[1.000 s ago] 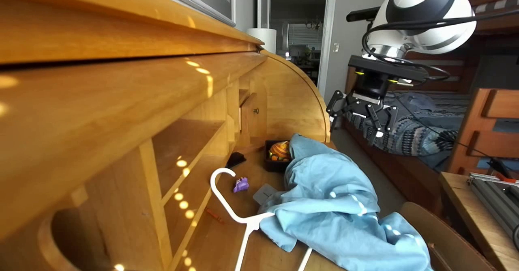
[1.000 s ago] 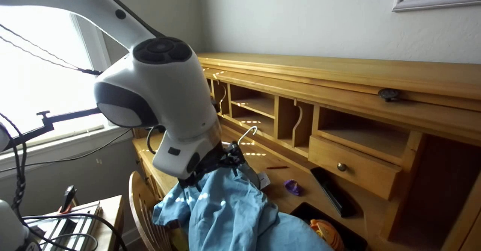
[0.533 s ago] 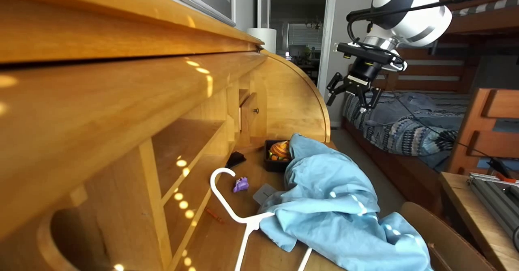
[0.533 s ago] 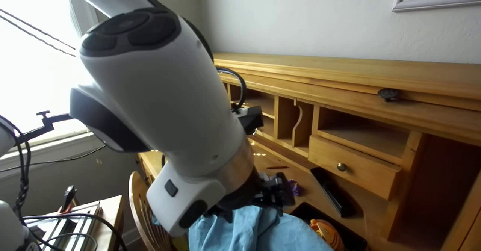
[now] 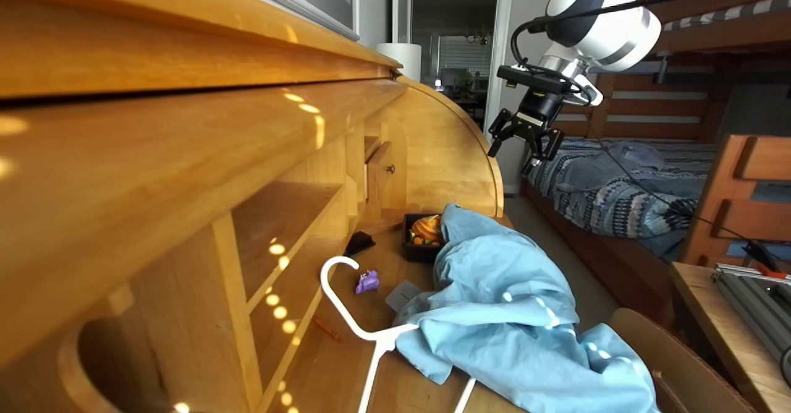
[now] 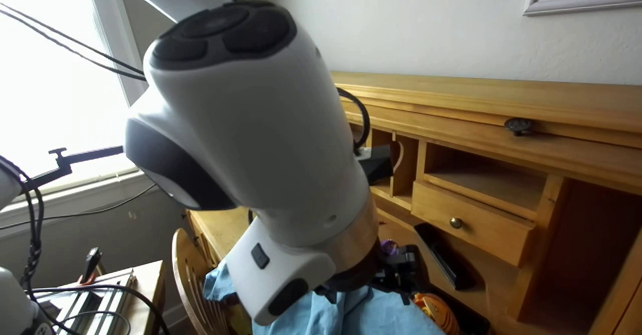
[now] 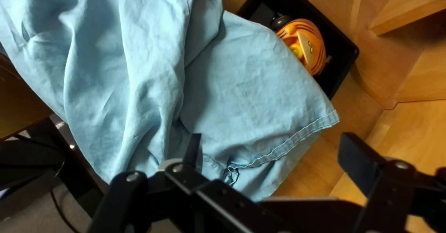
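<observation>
- Gripper [image 5: 511,161]: hanging far off and right of centre in an exterior view, above the far end of the blue garment [image 5: 513,314]; standing clear of the cloth;
- Fingers [image 7: 360,163]: released, spreading wide; wrist view is showing me cloth lying below, in the gap between them;
- Garment: lying rumpled over the right side of the wooden desk [image 5: 309,370]; stitched hem is showing at its far end; near right part is reaching toward the chair [image 5: 667,354], contact I'm not able to judge;
- White hanger [image 5: 383,337]: lying at the near left edge of the garment, hook sticking out left; one bar is meeting the cloth, whether it's running inside I can't tell;
- Black tray [image 5: 423,253]: sitting far along the desk, just left of the garment's far end; orange striped object [image 5: 426,230] is resting in it;
- Left of the cloth: purple item [image 5: 368,281] lying mid-desk; pale card [image 5: 403,295] sitting just beside the cloth; reddish stick [image 5: 326,327] lying nearer, by the cubbies [image 5: 238,289]; black object [image 5: 359,241] lying farther off;
- Far right, I'm seeing a bed [image 5: 618,203] under a patterned cover; near right, a side table [image 5: 704,302] is carrying metal rails [image 5: 754,311].
</observation>
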Robot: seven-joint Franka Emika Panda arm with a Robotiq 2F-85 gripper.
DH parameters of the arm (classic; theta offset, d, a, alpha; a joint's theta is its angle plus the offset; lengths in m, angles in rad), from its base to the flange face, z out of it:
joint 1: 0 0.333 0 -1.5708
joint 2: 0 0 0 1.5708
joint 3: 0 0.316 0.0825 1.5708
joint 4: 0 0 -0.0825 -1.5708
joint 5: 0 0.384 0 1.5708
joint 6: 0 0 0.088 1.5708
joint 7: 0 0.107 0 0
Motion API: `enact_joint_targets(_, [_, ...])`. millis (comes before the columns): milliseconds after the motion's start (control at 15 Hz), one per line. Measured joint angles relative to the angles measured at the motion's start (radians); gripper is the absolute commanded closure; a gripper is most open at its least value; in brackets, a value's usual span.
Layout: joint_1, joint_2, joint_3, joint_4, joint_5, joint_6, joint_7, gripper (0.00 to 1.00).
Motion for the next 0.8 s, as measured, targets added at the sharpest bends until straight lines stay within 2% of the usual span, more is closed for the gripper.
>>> enact_joint_targets(400, [-0.007,0.147,-0.045,0.103,0.004,0.001,0.183,0.00])
enact_joint_targets(733, [-0.008,0.294,-0.051,0.228,0.025,-0.002,0.314,0.00])
enact_joint_targets(800, [-0.008,0.326,-0.051,0.255,0.034,-0.006,0.337,0.05])
